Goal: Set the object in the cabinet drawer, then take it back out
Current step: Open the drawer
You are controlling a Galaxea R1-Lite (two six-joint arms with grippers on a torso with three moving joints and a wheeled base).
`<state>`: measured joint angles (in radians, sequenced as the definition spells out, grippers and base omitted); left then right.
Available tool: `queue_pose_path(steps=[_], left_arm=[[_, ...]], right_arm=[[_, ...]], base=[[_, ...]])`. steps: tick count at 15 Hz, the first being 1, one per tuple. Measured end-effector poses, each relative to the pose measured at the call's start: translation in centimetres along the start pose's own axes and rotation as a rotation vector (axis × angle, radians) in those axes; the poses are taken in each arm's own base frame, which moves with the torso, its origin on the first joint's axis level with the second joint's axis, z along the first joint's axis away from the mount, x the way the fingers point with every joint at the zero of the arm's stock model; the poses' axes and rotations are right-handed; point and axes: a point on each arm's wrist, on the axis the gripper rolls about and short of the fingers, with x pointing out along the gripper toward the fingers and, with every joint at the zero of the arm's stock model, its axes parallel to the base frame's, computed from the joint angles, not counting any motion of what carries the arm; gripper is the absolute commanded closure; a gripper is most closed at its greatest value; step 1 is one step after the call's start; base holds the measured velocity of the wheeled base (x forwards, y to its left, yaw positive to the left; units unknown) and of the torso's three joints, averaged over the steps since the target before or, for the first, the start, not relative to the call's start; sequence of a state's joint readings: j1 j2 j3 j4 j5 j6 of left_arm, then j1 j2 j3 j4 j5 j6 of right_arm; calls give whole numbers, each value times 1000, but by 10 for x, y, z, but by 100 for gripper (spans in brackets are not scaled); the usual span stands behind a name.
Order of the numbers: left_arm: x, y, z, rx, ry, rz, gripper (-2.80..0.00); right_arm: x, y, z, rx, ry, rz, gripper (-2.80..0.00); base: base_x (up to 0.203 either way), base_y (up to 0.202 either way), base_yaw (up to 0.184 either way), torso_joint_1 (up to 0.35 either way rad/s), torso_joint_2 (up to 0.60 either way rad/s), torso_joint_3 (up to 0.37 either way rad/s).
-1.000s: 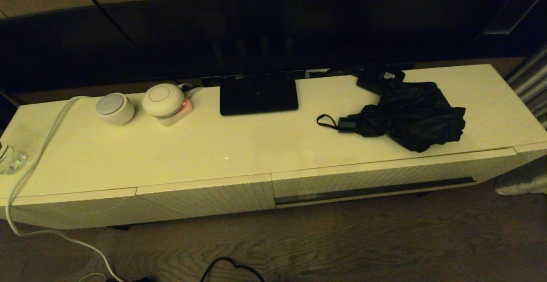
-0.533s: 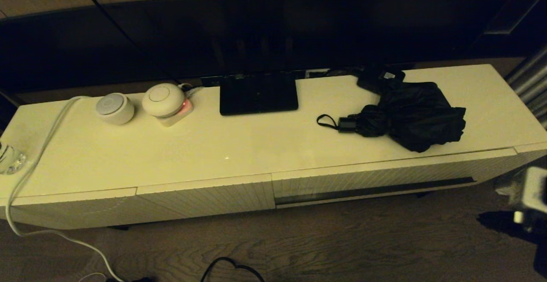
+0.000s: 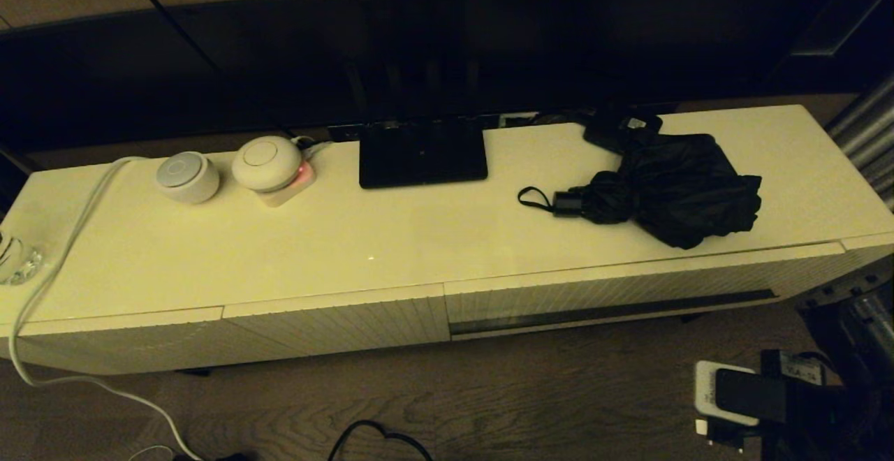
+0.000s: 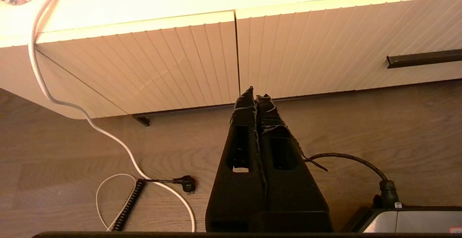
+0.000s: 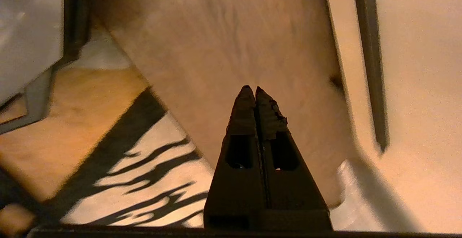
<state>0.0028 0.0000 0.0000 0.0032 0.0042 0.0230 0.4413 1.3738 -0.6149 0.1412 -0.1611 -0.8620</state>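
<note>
The black folding umbrella (image 3: 670,192) lies on the right part of the cabinet top, with its handle and wrist loop (image 3: 534,198) pointing left. Below it the wide ribbed drawer (image 3: 628,290) is closed, its dark slot (image 3: 614,309) along the lower edge. My right arm (image 3: 740,398) hangs low over the floor at the lower right, in front of the drawer's right end. In the right wrist view the right gripper (image 5: 251,88) is shut and empty, with the drawer's slot (image 5: 368,61) beside it. The left gripper (image 4: 255,93) is shut and empty over the floor, by the narrower ribbed front (image 4: 162,61).
A black stand plate (image 3: 422,157) and a small black box (image 3: 621,129) sit at the back of the top. Two round white devices (image 3: 187,176) (image 3: 267,162), a white cable (image 3: 56,265) and a glass (image 3: 14,258) are at the left. A black cable (image 3: 377,436) lies on the floor.
My right arm has come into the head view from the right edge and moved down and left to the lower right corner. The umbrella and drawer have not moved.
</note>
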Motion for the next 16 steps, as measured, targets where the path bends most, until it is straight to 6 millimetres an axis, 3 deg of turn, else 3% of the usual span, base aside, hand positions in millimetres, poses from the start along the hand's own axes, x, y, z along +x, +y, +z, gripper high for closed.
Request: queue_pose_path(steps=[9, 16], left_arm=[[0, 0, 0, 0, 0, 0, 0], [0, 0, 0, 0, 0, 0, 0]], right_arm=[[75, 14, 8, -318, -55, -83, 0], [115, 16, 6, -330, -91, -142, 0]], base=[[0, 0, 0, 0, 0, 0], [0, 0, 0, 0, 0, 0]])
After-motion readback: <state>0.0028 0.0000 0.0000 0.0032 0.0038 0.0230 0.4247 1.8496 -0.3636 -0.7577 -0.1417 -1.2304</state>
